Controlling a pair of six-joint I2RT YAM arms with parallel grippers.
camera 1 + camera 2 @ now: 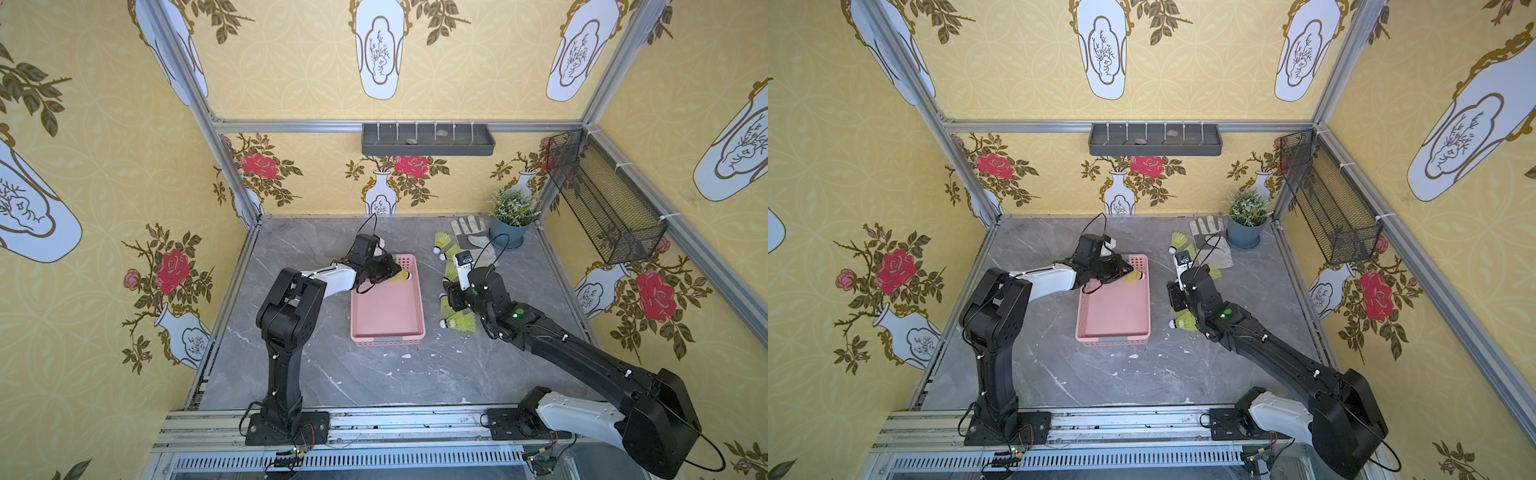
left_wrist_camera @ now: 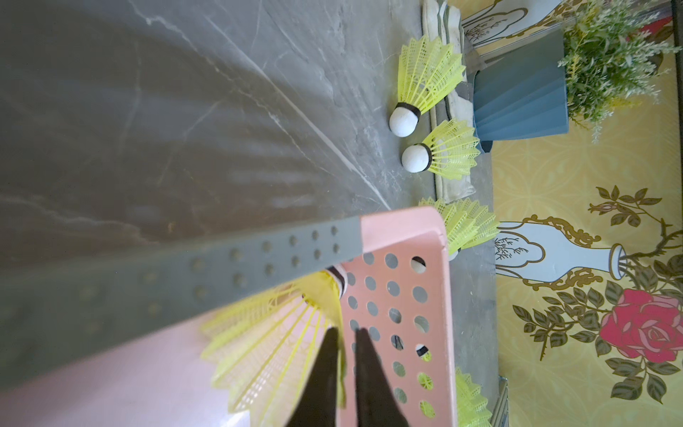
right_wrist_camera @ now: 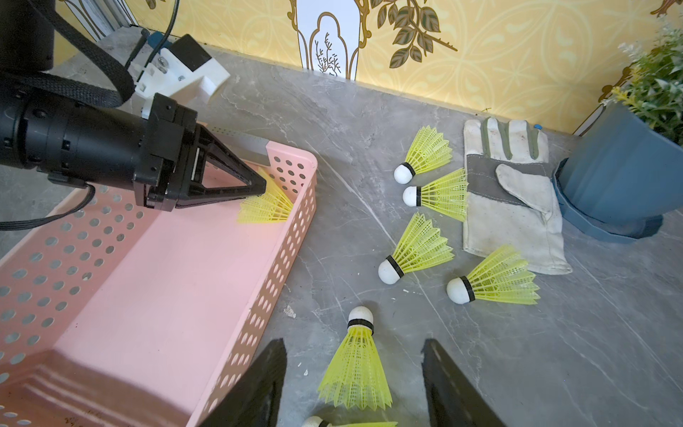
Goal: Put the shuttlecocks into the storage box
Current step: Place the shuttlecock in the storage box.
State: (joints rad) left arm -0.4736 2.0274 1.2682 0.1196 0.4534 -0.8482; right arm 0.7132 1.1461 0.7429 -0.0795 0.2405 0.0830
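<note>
The pink storage box point(image 1: 386, 316) point(image 1: 1113, 311) lies mid-table. My left gripper point(image 1: 400, 275) point(image 1: 1128, 276) point(image 2: 345, 331) reaches into its far right corner. Its jaws are a narrow gap apart, with the skirt edge of one yellow-green shuttlecock point(image 2: 281, 332) point(image 3: 266, 207) in that gap. This shuttlecock rests on the box floor with its white tip against the perforated wall point(image 2: 406, 236). To the right of the box, my right gripper point(image 1: 451, 297) point(image 3: 353, 344) hovers open, its fingers either side of a shuttlecock point(image 3: 356, 369) lying on the table. Several more shuttlecocks point(image 3: 417, 247) point(image 1: 461, 322) lie around it.
A white work glove point(image 3: 513, 207) point(image 1: 471, 235) lies just behind the loose shuttlecocks, next to a blue plant pot point(image 1: 509, 232) in the far right corner. On the back wall hangs a grey tray point(image 1: 428, 139), and on the right wall a black mesh basket point(image 1: 602, 199).
</note>
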